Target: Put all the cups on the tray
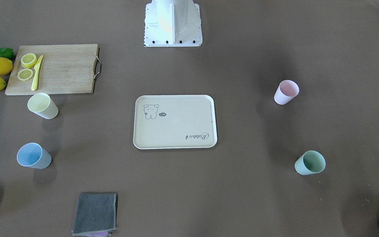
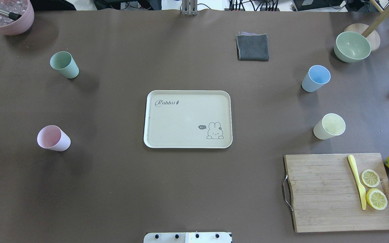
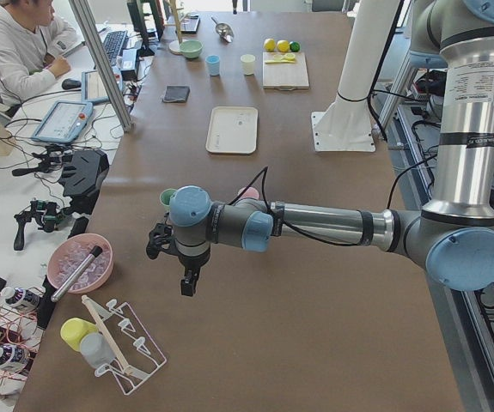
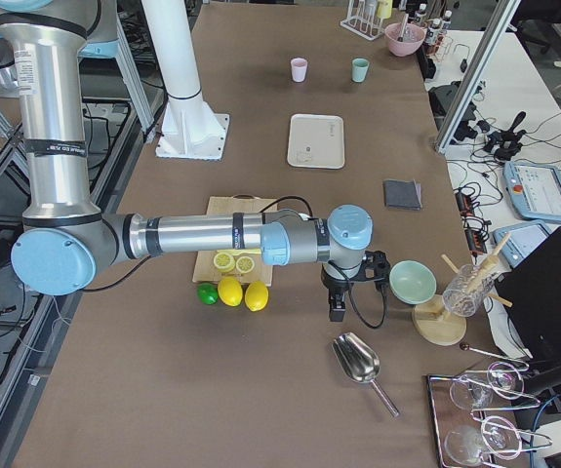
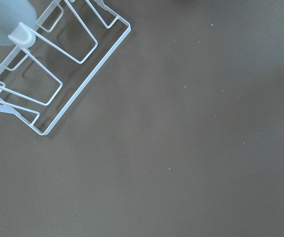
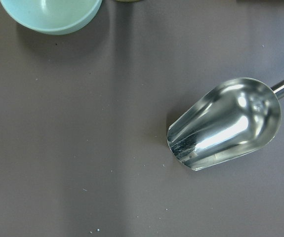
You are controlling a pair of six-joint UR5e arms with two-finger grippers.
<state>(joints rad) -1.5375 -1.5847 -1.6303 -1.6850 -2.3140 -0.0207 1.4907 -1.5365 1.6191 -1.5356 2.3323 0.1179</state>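
You have the tray (image 2: 181, 118) mid-table, and all four cups stand upright on the table, well apart from it. The pink cup (image 2: 53, 138) and green cup (image 2: 65, 64) are on the robot's left. The blue cup (image 2: 315, 78) and yellow cup (image 2: 329, 126) are on its right.

The left gripper (image 3: 188, 279) hangs past the left pair, near a wire rack (image 5: 58, 74). The right gripper (image 4: 337, 310) hangs past the lemons (image 4: 231, 291), beside a green bowl (image 4: 415, 280) and above a scoop (image 6: 225, 123). You cannot tell whether either gripper's fingers are apart or together.

The board (image 2: 322, 195) lies near the yellow cup, on the robot's side of it and off the line to the tray. A grey cloth (image 2: 252, 47) lies beyond the tray.
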